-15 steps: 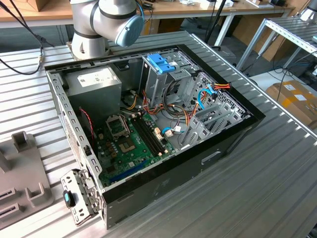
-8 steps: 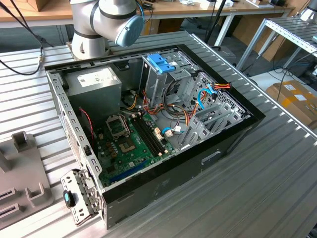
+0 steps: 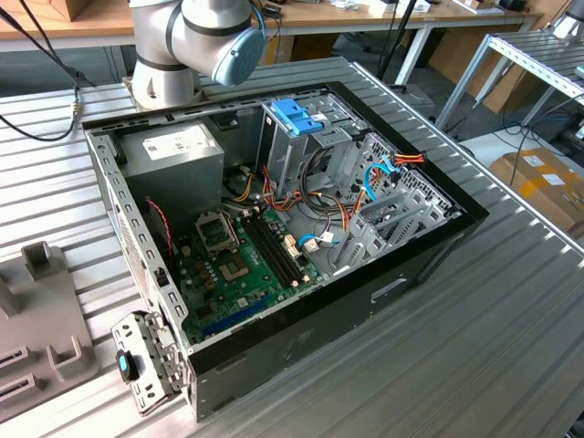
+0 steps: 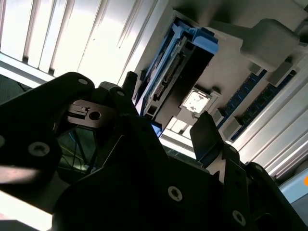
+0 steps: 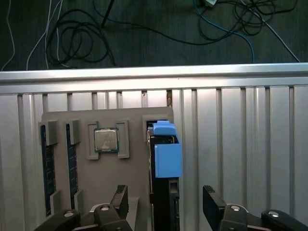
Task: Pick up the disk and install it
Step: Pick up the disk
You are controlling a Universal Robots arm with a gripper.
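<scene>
Disk [image 5: 167, 154] stands on edge in a grey tray [image 5: 62, 120] in the first wrist view, gripper [image 5: 166, 204] spread astride it, clear. Second wrist view: same straddle. Exterior view: open computer case [image 3: 301, 338]. Likely stiff, dense, shock-sensitive; pinch its 2 flat faces.

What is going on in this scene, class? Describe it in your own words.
The robot arm's end effector hangs open over a grey holder tray, straddling the disk, which stands on edge in a slot, not yet gripped. The computer case lies open in the exterior view.
</scene>
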